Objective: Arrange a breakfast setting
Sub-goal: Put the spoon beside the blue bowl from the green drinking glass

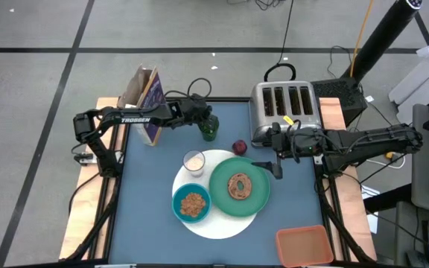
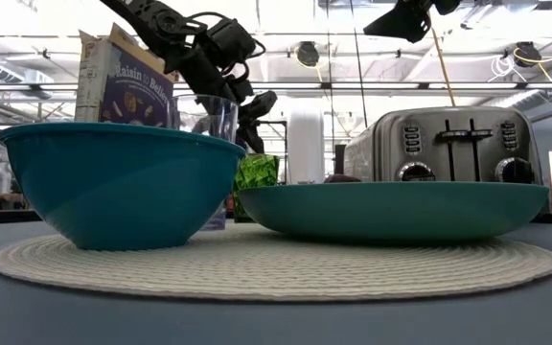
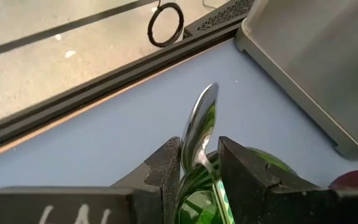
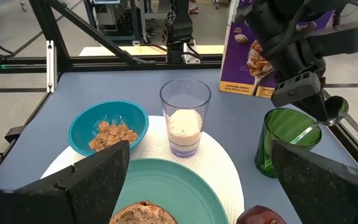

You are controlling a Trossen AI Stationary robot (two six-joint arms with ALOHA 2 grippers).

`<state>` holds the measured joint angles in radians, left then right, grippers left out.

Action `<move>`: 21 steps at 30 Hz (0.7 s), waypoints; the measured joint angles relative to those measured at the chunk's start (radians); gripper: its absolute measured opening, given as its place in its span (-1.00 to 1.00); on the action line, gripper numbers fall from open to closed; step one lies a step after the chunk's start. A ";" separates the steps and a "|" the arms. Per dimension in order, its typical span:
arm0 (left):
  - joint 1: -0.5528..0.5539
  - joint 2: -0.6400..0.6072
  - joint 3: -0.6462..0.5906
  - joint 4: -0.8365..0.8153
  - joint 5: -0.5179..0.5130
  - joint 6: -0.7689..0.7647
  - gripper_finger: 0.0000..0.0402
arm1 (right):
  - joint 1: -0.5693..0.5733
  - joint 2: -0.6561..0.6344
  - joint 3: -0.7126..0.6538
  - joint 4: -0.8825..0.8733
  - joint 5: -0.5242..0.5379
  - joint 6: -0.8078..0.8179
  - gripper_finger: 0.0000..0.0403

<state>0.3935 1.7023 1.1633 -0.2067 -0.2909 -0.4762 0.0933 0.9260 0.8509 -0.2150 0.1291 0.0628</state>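
Observation:
A green cup [image 1: 210, 129] stands at the table's far middle, next to the purple cereal box [image 1: 150, 106]. My left gripper [image 1: 204, 119] is above the cup, part open around a spoon [image 3: 200, 122]. On the white round mat [image 1: 226, 223] are a green plate [image 1: 253, 202] with a bagel [image 1: 240, 185], a teal bowl [image 1: 192, 205] of cereal and a clear glass [image 1: 194, 161] holding something white. A dark-red fruit [image 1: 239, 147] lies on the table beyond the plate. My right gripper [image 1: 275, 168] is open and empty over the plate's right rim. The spoon's neck [image 3: 202, 159], just below its bowl, is between my left gripper's two fingers, which are still apart. The fingers slant down from the table's left side. The spoon's bowl end [image 4: 336, 111] sticks up past the fingers and its handle [image 4: 303, 132] runs down into the green cup [image 4: 284, 146].
The silver four-slot toaster [image 1: 287, 110] stands at the far right, close behind my right gripper. An orange-pink tray [image 1: 304, 246] lies at the near right corner. Bare blue table shows at the left and near-left.

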 joint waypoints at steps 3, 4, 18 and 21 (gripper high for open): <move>0.000 0.000 0.000 0.009 0.000 0.024 -0.44 | 0.000 0.000 0.000 0.000 0.000 0.000 0.89; 0.000 0.000 0.000 0.009 0.000 0.024 -0.44 | 0.000 0.000 0.000 0.000 0.000 0.000 0.89; 0.000 0.000 0.000 -0.001 0.000 0.027 -0.64 | 0.000 0.000 0.000 0.000 0.000 0.000 0.89; 0.000 0.000 0.000 -0.001 0.000 0.027 -0.76 | 0.000 0.000 0.000 0.000 0.000 0.000 0.89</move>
<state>0.3935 1.7020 1.1633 -0.2073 -0.2907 -0.4493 0.0933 0.9260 0.8509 -0.2148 0.1291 0.0628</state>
